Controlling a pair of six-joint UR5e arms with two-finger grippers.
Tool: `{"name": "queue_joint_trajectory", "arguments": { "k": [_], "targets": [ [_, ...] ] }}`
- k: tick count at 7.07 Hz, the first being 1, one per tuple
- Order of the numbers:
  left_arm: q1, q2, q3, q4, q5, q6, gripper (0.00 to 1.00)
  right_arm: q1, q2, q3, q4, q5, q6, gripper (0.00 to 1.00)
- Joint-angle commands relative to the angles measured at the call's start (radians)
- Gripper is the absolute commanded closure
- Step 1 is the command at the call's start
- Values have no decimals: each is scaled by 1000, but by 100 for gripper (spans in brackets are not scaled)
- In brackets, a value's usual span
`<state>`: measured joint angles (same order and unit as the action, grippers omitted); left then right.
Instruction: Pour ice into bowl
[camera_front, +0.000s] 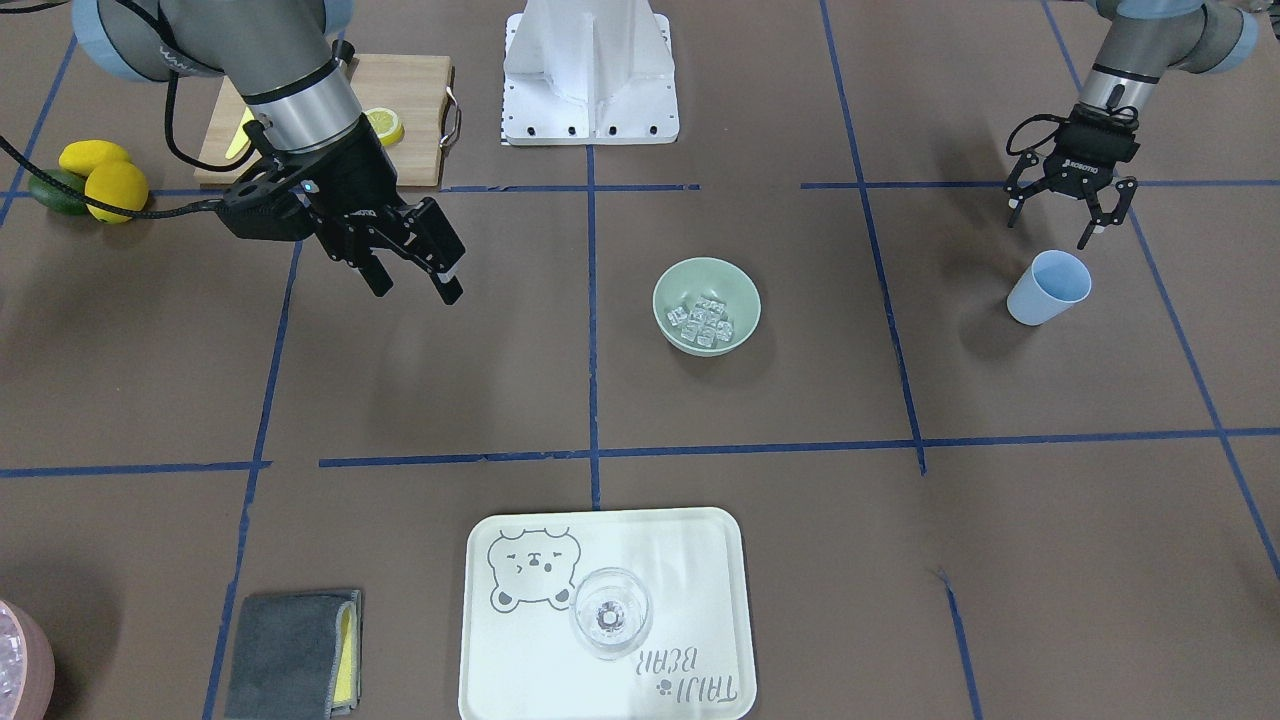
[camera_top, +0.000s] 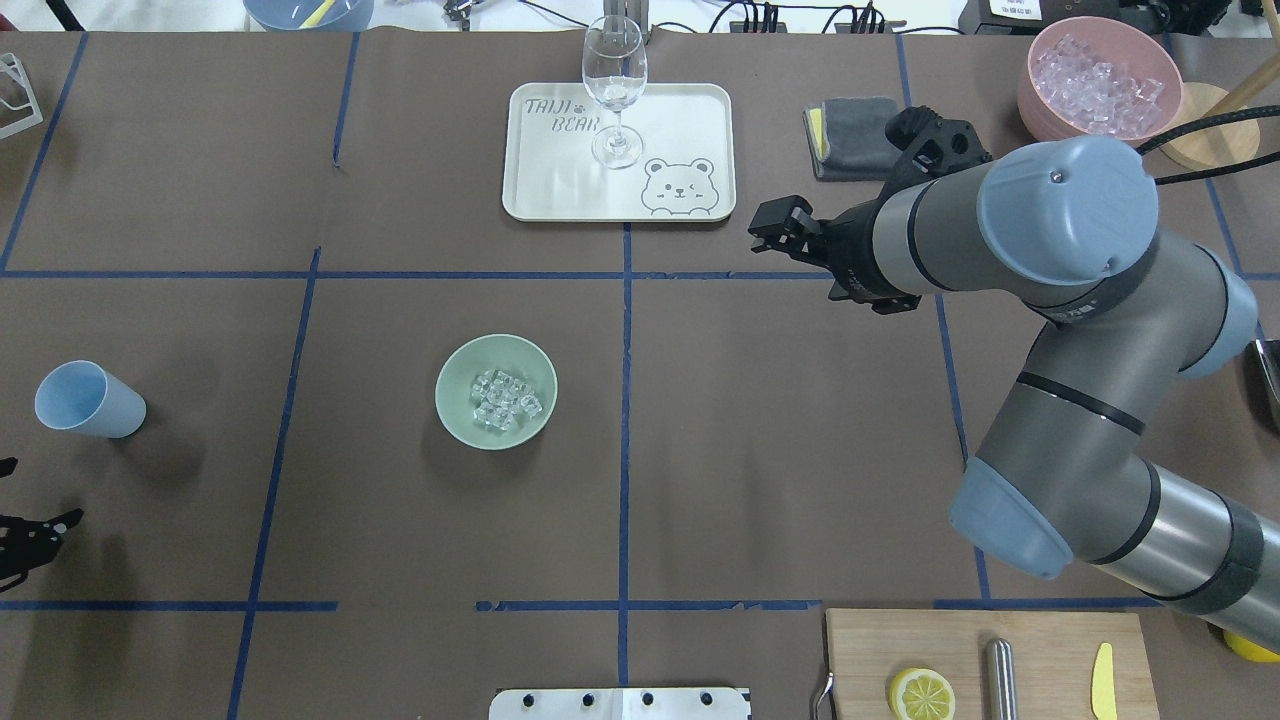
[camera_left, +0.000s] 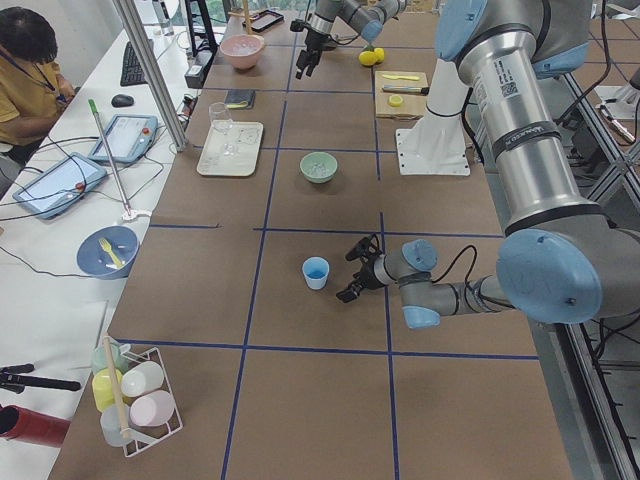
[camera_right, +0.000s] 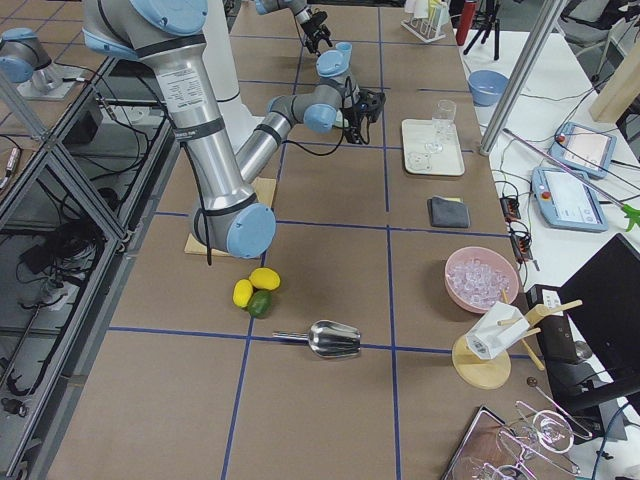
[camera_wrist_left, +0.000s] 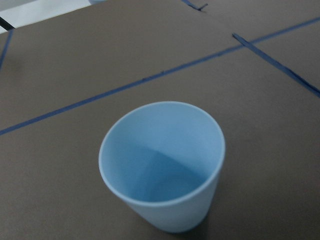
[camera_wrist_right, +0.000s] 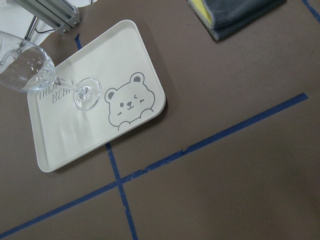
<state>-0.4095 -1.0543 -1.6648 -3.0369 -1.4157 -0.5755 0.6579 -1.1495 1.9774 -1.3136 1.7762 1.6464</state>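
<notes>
Robot lab: tape-gridded table, operator.

- The bowl sits near the middle of the worktop, with the ice inside it.
- The cup stands upright, well off to the bowl's left. The left tool hangs near it, on the robot's side.
- The tray lies at the far edge with the glass on it and the cloth just to its right.
- The right tool hovers near the cloth.

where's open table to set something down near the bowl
Bare brown mat lies between the pale green round bowl and the light blue plastic cup, and between bowl and white bear-print tray. Crowded around the wooden cutting board.
</notes>
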Motion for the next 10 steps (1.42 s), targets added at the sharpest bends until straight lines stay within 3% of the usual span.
{"name": "queue_joint_trajectory", "arguments": {
  "k": [1, 3, 5, 7, 8, 10],
  "targets": [
    [-274, -2, 6, 30, -297, 195, 0, -52, 110, -9, -124, -6, 56, 0],
    [-598, -182, 0, 337, -460, 409, 0, -105, 181, -35, -156, -27, 128, 0],
    [-804, -379, -4, 662, -599, 534, 0, -234, 261, -122, -154, -139, 177, 0],
    [-862, -594, 0, 954, -626, 513, 0, -328, 389, -356, -147, -187, 185, 0],
    [-877, -649, 2, 1016, -637, 385, 0, -339, 439, -439, -147, -187, 184, 0],
    [-878, -642, -7, 1014, -699, 301, 0, -342, 474, -527, -145, -189, 171, 0]
  ]
}}
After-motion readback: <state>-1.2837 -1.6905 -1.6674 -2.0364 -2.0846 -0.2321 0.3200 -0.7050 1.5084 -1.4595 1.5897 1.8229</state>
